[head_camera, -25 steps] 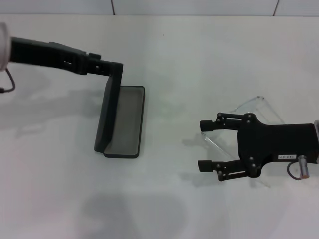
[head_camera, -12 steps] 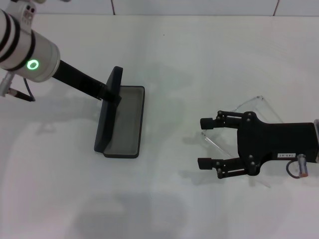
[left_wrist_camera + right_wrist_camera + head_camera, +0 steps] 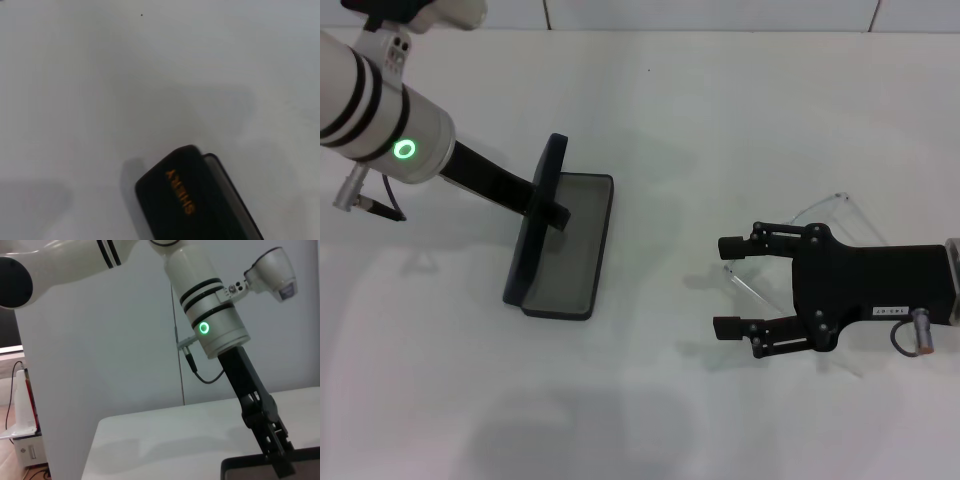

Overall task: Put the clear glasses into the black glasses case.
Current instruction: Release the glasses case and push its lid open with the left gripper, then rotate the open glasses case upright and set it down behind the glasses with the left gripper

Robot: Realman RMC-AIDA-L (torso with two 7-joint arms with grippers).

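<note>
The black glasses case (image 3: 570, 245) lies open at the table's left, grey lining up, with its lid (image 3: 530, 250) standing nearly upright. My left gripper (image 3: 552, 212) is partly open at the lid's upper edge. The left wrist view shows the lid's outside (image 3: 192, 200) with orange lettering. In the right wrist view the left gripper (image 3: 274, 445) is on the case (image 3: 265, 469). The clear glasses (image 3: 840, 208) lie on the table at the right, mostly under my right gripper (image 3: 727, 287). That gripper is open, its fingers pointing toward the case, and one thin clear arm (image 3: 752, 288) shows between them.
The white table (image 3: 660, 120) stretches between the case and the glasses. A tiled wall seam (image 3: 720, 28) runs along the back. The left arm's white forearm (image 3: 380, 120) hangs over the table's far left corner.
The left gripper has come down and tilted more steeply, now at the lid. The case has slid and turned slightly. The right gripper has crept a little toward the case.
</note>
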